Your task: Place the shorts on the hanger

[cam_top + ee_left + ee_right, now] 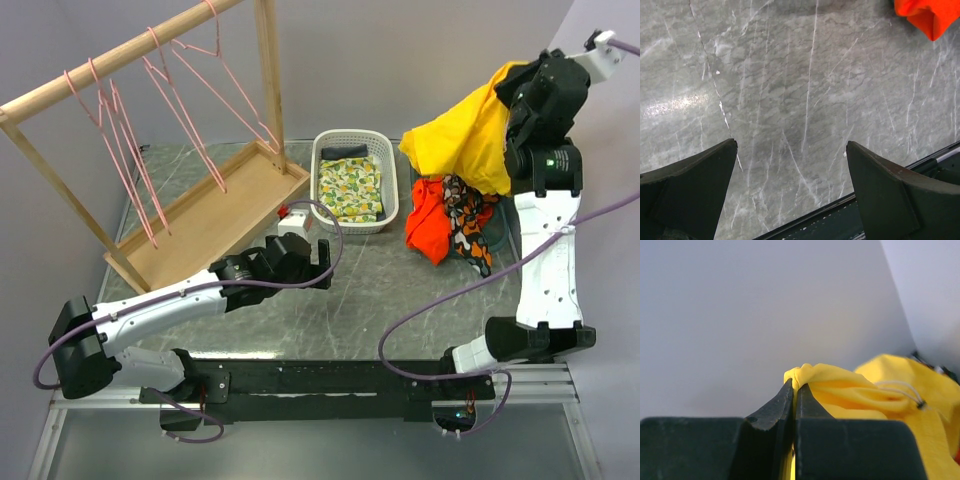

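The yellow shorts (462, 140) hang bunched above the table's far right, lifted off the cloth pile beneath them. My right gripper (508, 82) is raised high there and is shut on a fold of them. The right wrist view shows its jaws (796, 385) pressed together on a knot of the yellow shorts (865, 390). Several pink wire hangers (185, 110) hang on the wooden rail at the far left. My left gripper (325, 262) is low over the middle of the table, far from both; its fingers (791, 144) are wide open with only grey marble between them.
An orange-red cloth (428, 225) (927, 15) and a black-white-orange patterned cloth (468, 228) lie under the shorts. A white basket (322, 170) holding lemon-print fabric stands at the back centre. The wooden rack's base tray (205, 215) sits at the left.
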Action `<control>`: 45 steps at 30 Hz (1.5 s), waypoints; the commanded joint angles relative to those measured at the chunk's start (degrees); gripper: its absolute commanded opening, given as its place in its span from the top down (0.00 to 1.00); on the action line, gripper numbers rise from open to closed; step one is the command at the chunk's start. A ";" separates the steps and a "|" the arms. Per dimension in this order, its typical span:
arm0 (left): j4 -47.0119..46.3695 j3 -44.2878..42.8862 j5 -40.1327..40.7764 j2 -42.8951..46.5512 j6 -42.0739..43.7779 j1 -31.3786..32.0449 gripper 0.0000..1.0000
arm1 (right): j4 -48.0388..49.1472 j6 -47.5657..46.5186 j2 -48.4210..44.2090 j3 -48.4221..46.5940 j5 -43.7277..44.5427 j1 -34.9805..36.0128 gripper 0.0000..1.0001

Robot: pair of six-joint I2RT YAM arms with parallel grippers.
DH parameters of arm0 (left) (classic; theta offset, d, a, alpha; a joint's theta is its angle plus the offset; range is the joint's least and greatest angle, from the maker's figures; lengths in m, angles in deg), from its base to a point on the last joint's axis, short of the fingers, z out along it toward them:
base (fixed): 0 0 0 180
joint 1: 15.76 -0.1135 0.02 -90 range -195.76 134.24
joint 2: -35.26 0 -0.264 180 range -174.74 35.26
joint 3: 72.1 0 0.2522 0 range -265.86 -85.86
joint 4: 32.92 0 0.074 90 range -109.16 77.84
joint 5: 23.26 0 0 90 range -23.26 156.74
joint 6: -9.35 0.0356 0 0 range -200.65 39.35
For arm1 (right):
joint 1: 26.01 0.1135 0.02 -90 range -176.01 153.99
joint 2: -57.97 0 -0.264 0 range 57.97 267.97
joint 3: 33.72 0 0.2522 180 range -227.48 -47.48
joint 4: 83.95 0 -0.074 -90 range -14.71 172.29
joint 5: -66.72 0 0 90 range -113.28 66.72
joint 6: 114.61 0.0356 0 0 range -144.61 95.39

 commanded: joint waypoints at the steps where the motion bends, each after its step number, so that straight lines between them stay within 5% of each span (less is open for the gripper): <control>1: -1.05 -3.23 -0.37 0.39 1.36 -0.60 0.03 | 8.74 -1.71 2.85 -11.44 -7.13 0.47 1.00; 5: -0.79 -3.85 -0.02 0.66 1.72 -0.87 0.04 | 9.43 -3.56 6.11 -20.85 -11.80 1.26 1.00; 14: 0.79 -5.52 0.95 1.45 2.77 -1.39 0.04 | 15.68 -4.17 3.57 -18.77 -16.12 3.63 1.00; 37: 4.13 -15.45 1.56 13.75 14.46 -1.66 0.04 | 13.32 -5.58 -8.12 -17.18 -14.89 26.21 1.00; 45: 3.26 -12.83 -0.71 21.56 14.73 -1.66 0.04 | 12.17 -3.74 -18.65 12.14 -10.92 36.77 1.00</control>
